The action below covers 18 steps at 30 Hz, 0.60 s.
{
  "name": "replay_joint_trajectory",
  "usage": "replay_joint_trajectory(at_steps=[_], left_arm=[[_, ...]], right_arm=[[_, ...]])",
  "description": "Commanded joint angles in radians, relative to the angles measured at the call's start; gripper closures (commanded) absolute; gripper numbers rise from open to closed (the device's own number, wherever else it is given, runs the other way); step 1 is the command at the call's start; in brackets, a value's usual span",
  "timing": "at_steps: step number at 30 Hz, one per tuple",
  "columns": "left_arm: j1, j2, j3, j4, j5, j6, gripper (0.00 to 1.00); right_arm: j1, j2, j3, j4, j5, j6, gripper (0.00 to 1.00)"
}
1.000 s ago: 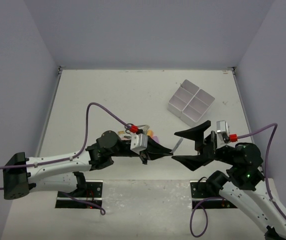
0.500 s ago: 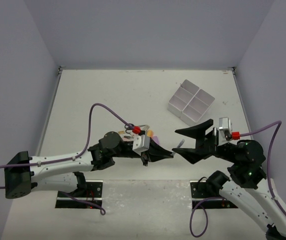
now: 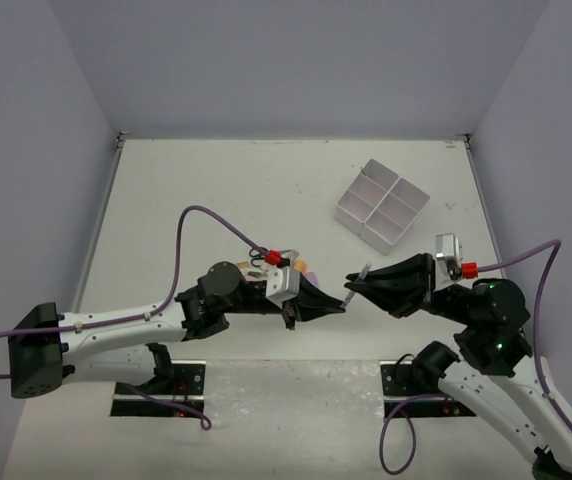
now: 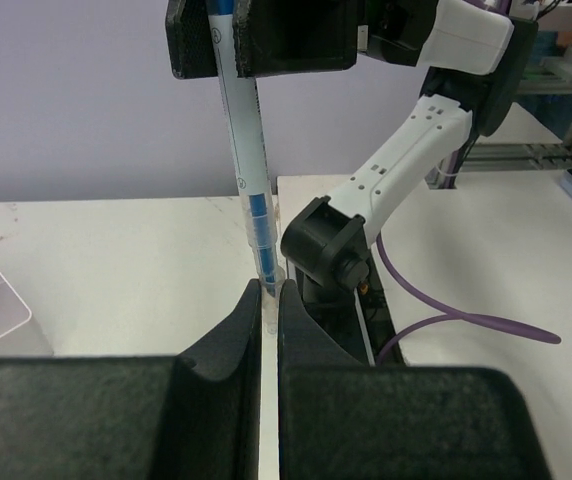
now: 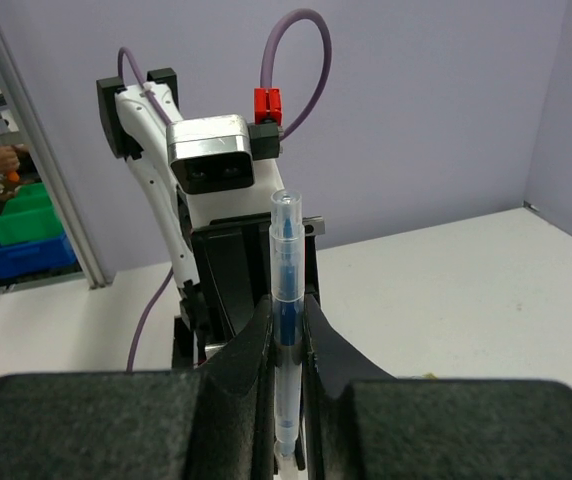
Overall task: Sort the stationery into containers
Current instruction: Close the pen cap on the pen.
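My right end effector (image 3: 355,286), wide open a second ago, is now clamping the thin pen (image 4: 249,190), while my left end effector (image 3: 337,308) is pinching its other end. I'm judging the handover half done. Both arms are reaching inward, tips meeting; the white box (image 3: 381,205) is sitting well beyond the right one.

The near middle is blocked by the left hand (image 3: 339,308) and right hand (image 3: 353,286), met tip to tip and both closed on one pen (image 3: 358,278). Loose stationery (image 3: 302,266) lies just behind the left wrist. Open surface (image 3: 216,190) is seen beyond them up to the box (image 3: 382,205), far right, unobstructed from above. Walls (image 3: 296,60) close three sides.
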Motion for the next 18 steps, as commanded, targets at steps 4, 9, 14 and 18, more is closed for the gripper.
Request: replay_joint_trajectory(at_steps=[4, 9, 14, 18], left_arm=[[-0.005, -0.051, 0.038, -0.05, 0.007, 0.022, 1.0], [-0.005, -0.052, 0.07, -0.117, -0.002, 0.04, 1.0], [-0.005, -0.03, 0.114, -0.173, 0.013, 0.057, 1.0], [-0.006, -0.019, 0.126, -0.168, 0.025, 0.054, 1.0]], right_arm=[[-0.004, 0.022, 0.023, -0.014, -0.015, -0.023, 1.0], [-0.002, 0.044, 0.023, -0.02, -0.033, -0.017, 1.0], [-0.002, 0.05, 0.009, 0.002, -0.056, -0.001, 1.0], [-0.002, 0.055, 0.003, 0.01, -0.068, 0.009, 1.0]])
